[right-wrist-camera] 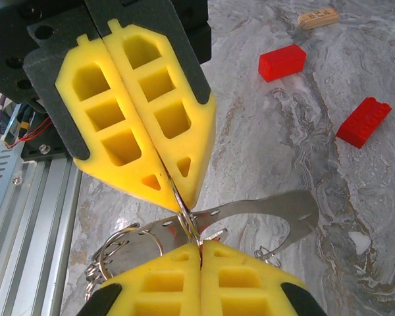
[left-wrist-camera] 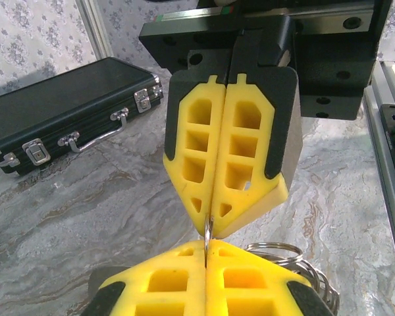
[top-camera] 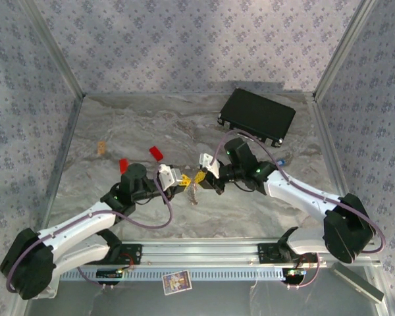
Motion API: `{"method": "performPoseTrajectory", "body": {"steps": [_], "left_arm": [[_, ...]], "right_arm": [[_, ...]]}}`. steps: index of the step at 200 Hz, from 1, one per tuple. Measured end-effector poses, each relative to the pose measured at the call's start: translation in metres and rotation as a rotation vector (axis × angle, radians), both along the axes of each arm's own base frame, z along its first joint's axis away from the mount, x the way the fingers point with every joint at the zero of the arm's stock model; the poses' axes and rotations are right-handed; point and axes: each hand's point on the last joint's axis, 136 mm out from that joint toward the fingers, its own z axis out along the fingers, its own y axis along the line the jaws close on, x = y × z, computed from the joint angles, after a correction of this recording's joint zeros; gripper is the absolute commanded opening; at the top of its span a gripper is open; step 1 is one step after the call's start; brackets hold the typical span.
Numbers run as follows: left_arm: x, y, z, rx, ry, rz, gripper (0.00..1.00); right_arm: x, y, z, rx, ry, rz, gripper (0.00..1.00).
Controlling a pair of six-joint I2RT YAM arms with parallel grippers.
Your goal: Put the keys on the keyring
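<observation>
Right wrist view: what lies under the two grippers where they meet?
The keyring, a curved silvery band, and small wire rings. The right gripper covers part of the band, so that part cannot be seen.

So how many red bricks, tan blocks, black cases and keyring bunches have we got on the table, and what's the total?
Red bricks: 2
Tan block: 1
Black case: 1
Keyring bunch: 1
Total: 5
</observation>
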Motion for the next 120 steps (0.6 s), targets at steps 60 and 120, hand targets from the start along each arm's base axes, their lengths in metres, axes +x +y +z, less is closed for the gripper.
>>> {"method": "performPoseTrajectory", "body": {"steps": [60,120], "left_arm": [[-0.002,0.0,0.005,-0.027,-0.004,-0.005,0.0],[-0.004,0.0,0.006,-0.039,-0.014,-0.017,0.0]], "right_arm": [[0.001,0.007,-0.001,0.002,0.002,0.013,0.23],[-0.002,0.001,0.018,0.054,-0.061,0.005,0.27]]}}
